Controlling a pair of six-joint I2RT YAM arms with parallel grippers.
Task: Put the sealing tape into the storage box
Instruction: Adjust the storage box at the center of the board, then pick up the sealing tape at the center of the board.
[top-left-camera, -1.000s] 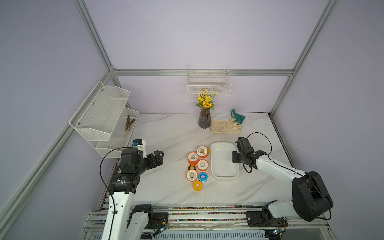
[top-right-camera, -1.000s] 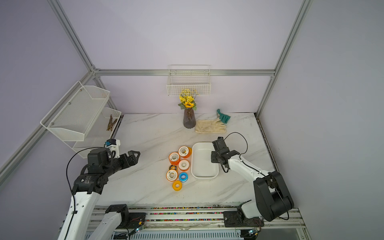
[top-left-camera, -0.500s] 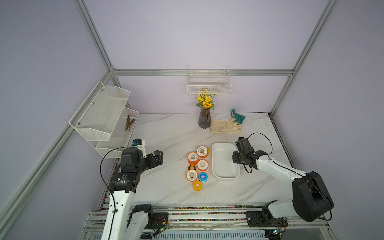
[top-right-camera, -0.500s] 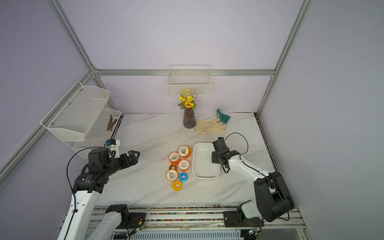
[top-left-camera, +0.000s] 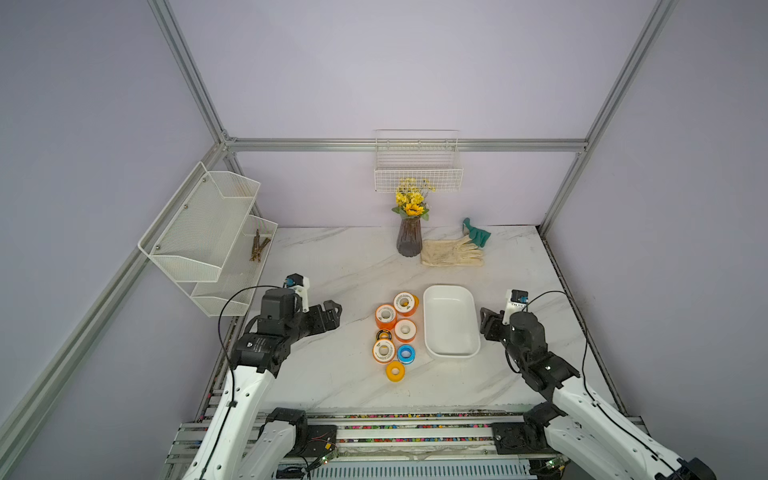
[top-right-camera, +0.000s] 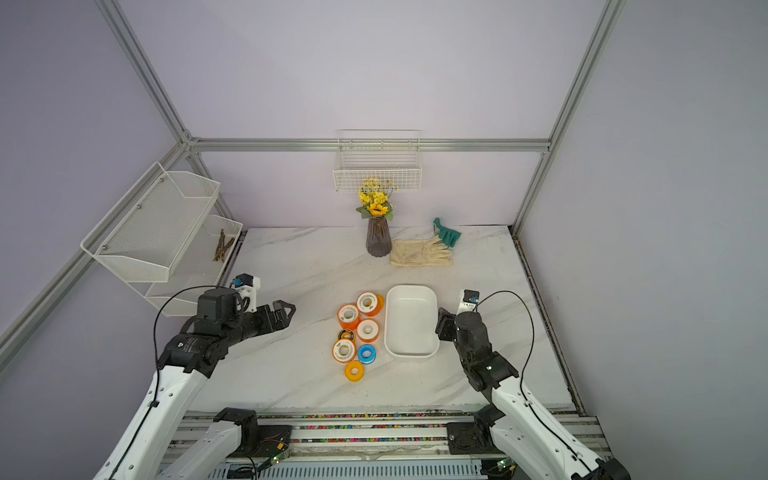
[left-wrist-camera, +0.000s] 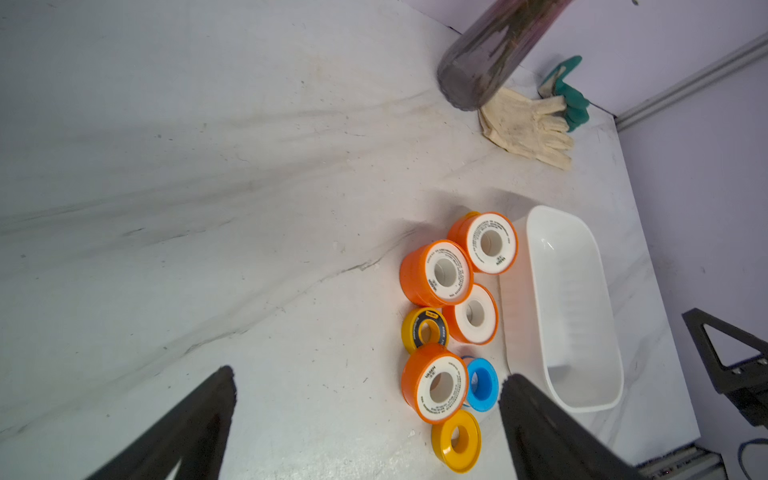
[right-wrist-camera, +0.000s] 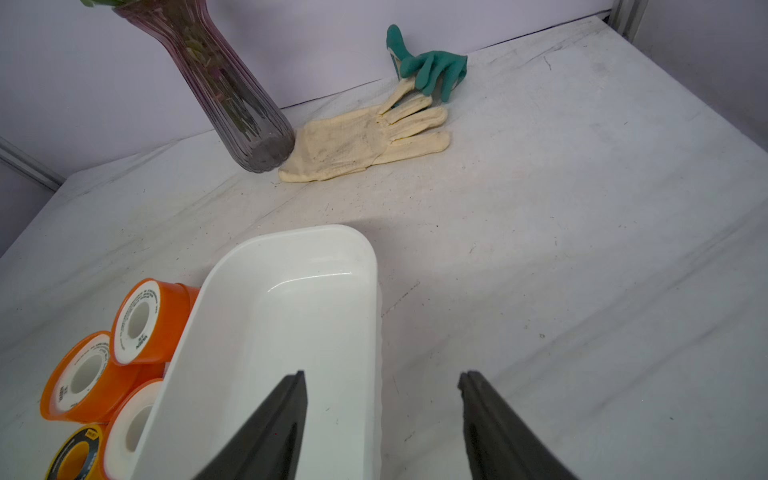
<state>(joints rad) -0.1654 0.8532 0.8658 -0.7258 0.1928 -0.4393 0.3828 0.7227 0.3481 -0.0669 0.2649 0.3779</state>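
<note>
Sealing tape (top-left-camera: 405, 330): spools lying clustered ahead of left gripper (top-left-camera: 334, 315), whose jaws are gaping, empty. Storage box (top-left-camera: 451, 328): empty, sitting just beside right gripper (top-left-camera: 485, 323), whose jaws are parted. Step, judged: first pick pending. Next move is calling for reaching and closing on one spool.

The tabletop (top-left-camera: 332, 266) is smooth, marble-patterned and lightly scuffed. The storage box (top-left-camera: 451, 322) is glossy white plastic with bright highlights. The sealing tape (top-left-camera: 405, 330) spools are smooth plastic, their white faces matt. Toward the box's twelve o'clock: a ribbed smoky glass vase (top-left-camera: 409, 243), a knitted, soiled cream cloth glove (top-left-camera: 451, 252), a rubbery green glove (top-left-camera: 478, 235).
</note>
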